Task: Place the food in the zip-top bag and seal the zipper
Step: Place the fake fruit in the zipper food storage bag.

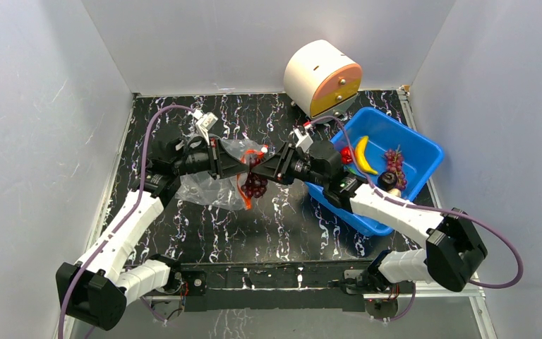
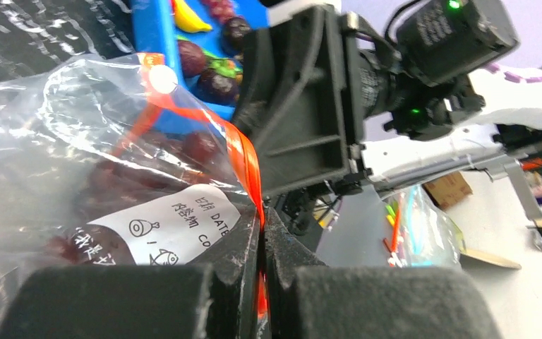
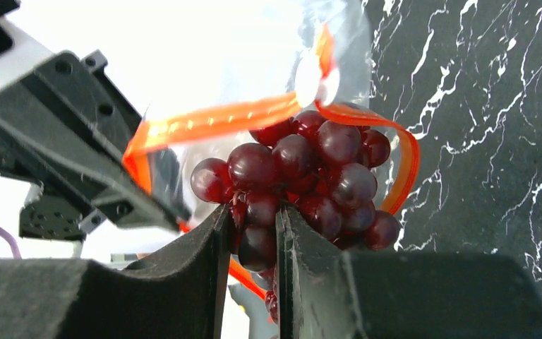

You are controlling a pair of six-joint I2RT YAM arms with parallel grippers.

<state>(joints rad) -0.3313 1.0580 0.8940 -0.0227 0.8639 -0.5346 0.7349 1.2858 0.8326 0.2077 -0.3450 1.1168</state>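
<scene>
My left gripper (image 1: 248,164) (image 2: 262,220) is shut on the red-orange zipper strip (image 2: 245,164) of the clear zip-top bag (image 1: 213,185), holding its mouth up. The bag's white label (image 2: 173,227) shows by the left jaw, with dark grapes inside behind the plastic. My right gripper (image 1: 262,171) (image 3: 252,220) is shut on a dark purple-red grape bunch (image 3: 303,169) (image 1: 255,185) at the open mouth, ringed by the orange strip (image 3: 212,121). A yellow banana (image 1: 363,155), a red round fruit (image 1: 346,155) and another grape bunch (image 1: 394,160) lie in the blue bin (image 1: 423,150).
The blue bin stands at the right on the black marbled table (image 1: 254,233). A white and orange round device (image 1: 322,78) stands at the back behind the bin. Grey walls enclose the table on three sides.
</scene>
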